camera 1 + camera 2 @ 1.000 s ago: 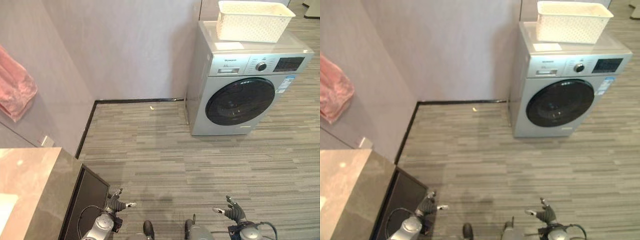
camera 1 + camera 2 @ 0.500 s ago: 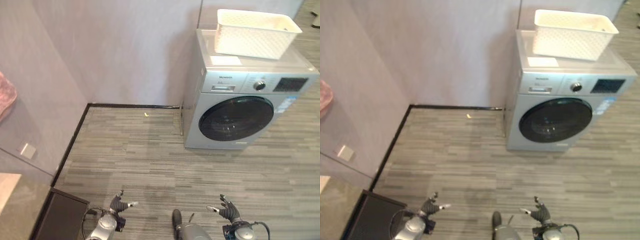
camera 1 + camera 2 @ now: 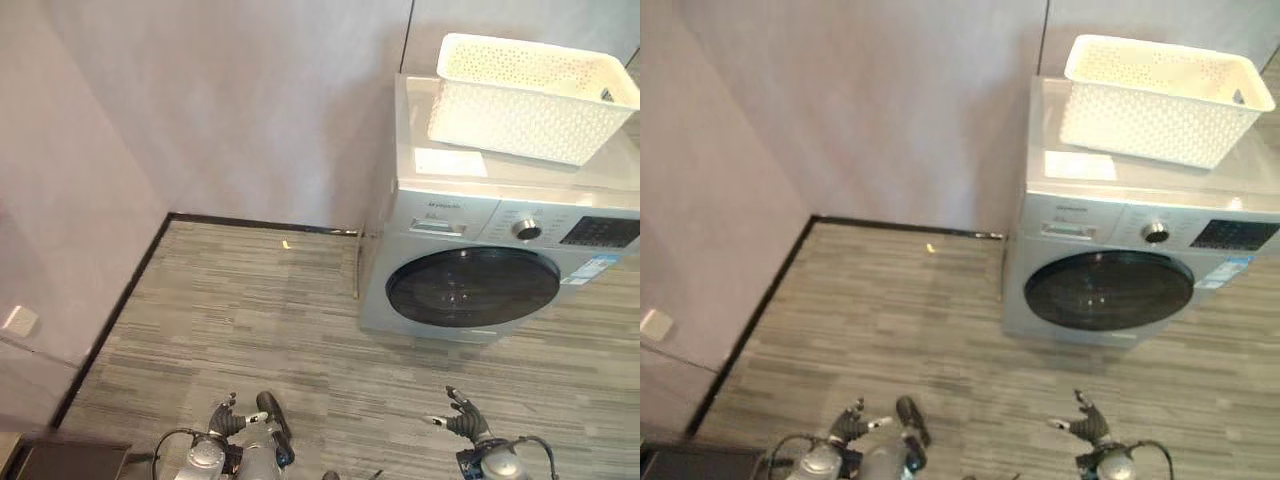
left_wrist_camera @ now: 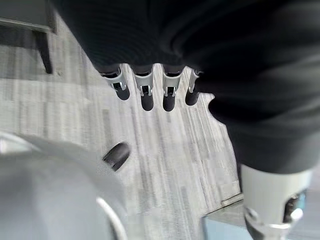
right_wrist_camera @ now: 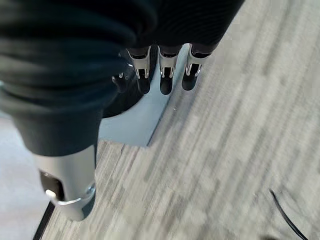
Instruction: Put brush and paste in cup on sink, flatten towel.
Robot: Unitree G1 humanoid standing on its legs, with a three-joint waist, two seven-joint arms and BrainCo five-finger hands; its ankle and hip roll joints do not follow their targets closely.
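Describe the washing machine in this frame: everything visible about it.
The washing machine is a silver-grey front-loader standing on the striped floor against the pale wall. Its round dark glass door is shut. Above the door sit a detergent drawer, a round dial and a dark display panel. A white perforated plastic basket rests on its flat top, beside a white sheet lying flat.

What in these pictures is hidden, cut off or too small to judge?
- Inside of the white basket on the washing machine: its walls hide the bottom in both eye views.
- Inside of the drum: the dark door glass shows nothing.
- Small yellowish scrap on the floor by the wall: too small to identify.
- Left hand and right hand, both empty with relaxed fingers: arms cut off by the lower edge.
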